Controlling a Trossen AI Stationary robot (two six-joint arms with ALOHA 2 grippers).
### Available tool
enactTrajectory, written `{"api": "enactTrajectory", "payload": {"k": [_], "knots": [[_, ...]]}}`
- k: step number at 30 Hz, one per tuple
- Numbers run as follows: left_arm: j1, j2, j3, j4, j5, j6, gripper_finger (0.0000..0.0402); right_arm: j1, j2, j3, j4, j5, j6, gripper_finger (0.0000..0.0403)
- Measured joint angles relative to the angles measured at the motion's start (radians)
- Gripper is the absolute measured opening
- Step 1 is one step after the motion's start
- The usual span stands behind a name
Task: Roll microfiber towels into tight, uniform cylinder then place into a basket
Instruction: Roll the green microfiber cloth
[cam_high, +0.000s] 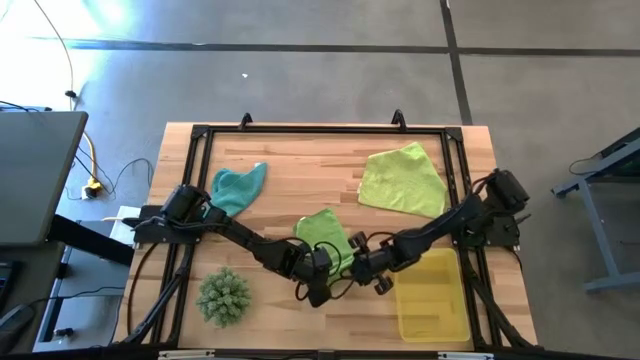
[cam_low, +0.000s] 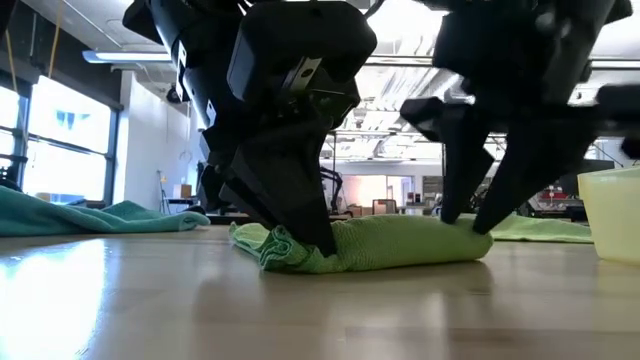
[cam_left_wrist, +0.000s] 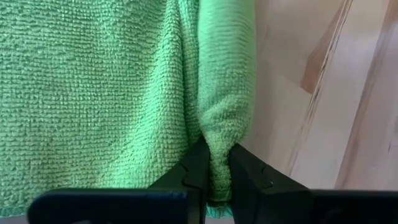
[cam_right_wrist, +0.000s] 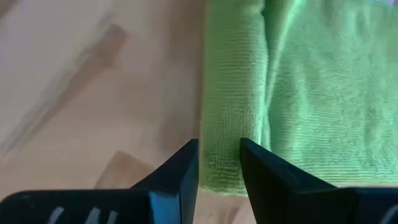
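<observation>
**Both grippers at the rolled edge of the bright green towel**

The bright green towel (cam_high: 326, 236) lies at the lower centre of the high view on the wooden table (cam_high: 300, 165). It is partly rolled. In the low view the roll (cam_low: 400, 245) shows as a low cylinder with its long axis running left to right across the frame, between the two grippers.

The left gripper (cam_high: 318, 268) sits at the towel's lower edge in the high view. In the left wrist view its jaws are clamped on a pinched fold of the green cloth (cam_left_wrist: 219, 168), and the rolled edge runs straight away from the fingers (cam_left_wrist: 193, 174).

The right gripper (cam_high: 362, 264) is just beside it, to the right. In the right wrist view its fingers (cam_right_wrist: 180, 171) stand slightly apart, straddling the end of the rolled edge (cam_right_wrist: 230, 112); whether they touch the cloth cannot be told.

The teal towel (cam_high: 238, 186) lies loose at upper left of the table. The pale yellow-green towel (cam_high: 402, 180) lies spread at upper right. The basket (cam_high: 432, 296) stands at lower right, well apart from the loose towels and near the right gripper. A spiky green ball (cam_high: 224, 296) rests at lower left.
</observation>
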Motion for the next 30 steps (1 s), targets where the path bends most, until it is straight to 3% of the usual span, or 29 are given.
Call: {"api": "enactTrajectory", "payload": {"k": [7, 14, 18, 22, 28, 30], "knots": [[0.0, -0.001, 0.0, 0.002, -0.002, 0.006, 0.0033, -0.038, 0.017, 0.0, 0.009, 0.016, 0.0, 0.012], [-0.001, -0.041, -0.008, -0.024, 0.007, 0.036, 0.0033, -0.058, 0.027, 0.0, 0.017, -0.069, 0.026, 0.0196], [-0.001, -0.073, -0.014, -0.056, 0.014, 0.042, 0.0033, -0.066, 0.04, 0.001, 0.016, -0.07, 0.039, 0.0216], [-0.003, -0.097, -0.014, -0.071, 0.036, 0.046, 0.0033, -0.071, 0.05, 0.0, 0.021, -0.067, 0.075, 0.0201], [-0.002, -0.105, -0.012, -0.081, 0.034, 0.058, 0.0033, -0.075, 0.06, 0.002, 0.006, -0.076, 0.07, 0.0144], [-0.001, -0.103, -0.012, -0.088, 0.031, 0.055, 0.0033, -0.073, 0.049, 0.004, -0.045, -0.038, 0.047, 0.0136]]}}
